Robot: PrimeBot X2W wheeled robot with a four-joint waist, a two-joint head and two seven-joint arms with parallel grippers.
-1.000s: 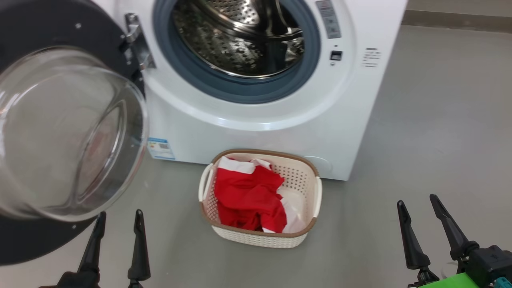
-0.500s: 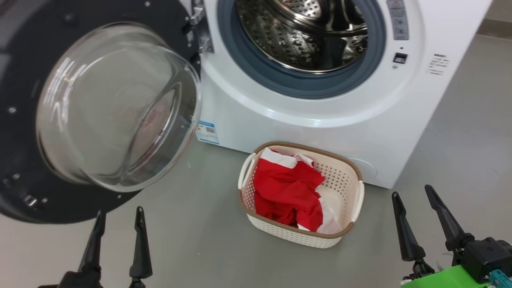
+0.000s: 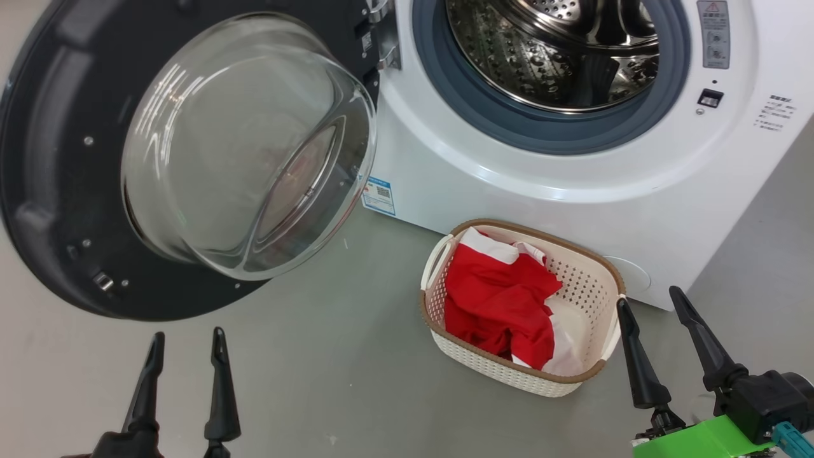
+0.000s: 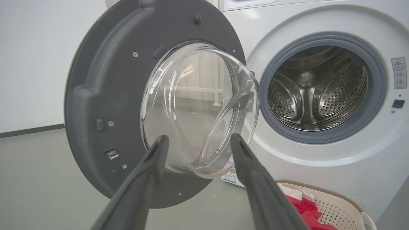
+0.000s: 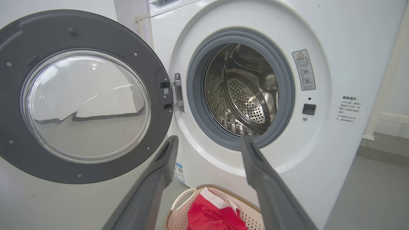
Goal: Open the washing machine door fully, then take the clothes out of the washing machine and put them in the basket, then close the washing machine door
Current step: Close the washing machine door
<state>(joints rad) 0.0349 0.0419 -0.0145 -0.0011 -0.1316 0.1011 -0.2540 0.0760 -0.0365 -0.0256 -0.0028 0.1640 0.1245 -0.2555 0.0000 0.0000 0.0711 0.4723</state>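
The white washing machine (image 3: 572, 191) stands ahead with its steel drum bare inside. Its washing machine door (image 3: 51, 210) hangs swung wide to the left, dark rim and clear glass bowl (image 3: 248, 146) facing me. On the floor before the machine sits the cream basket (image 3: 591, 286), holding the red and white clothes (image 3: 502, 299). My left gripper (image 3: 186, 337) is open at the lower left, below the door. My right gripper (image 3: 648, 294) is open at the lower right, its left finger just beside the basket's right handle. In the left wrist view the door (image 4: 105, 105) lies ahead of the open left gripper (image 4: 196, 139).
Grey floor (image 3: 331, 369) stretches between the door and the basket. A blue label (image 3: 379, 195) sits low on the machine's front. A white wall (image 4: 35, 64) runs behind the door, and a pale skirting (image 5: 386, 121) lies right of the machine.
The head camera has swung left, so the machine, door and basket sit further right in the picture. Both grippers stay open and have moved sideways.
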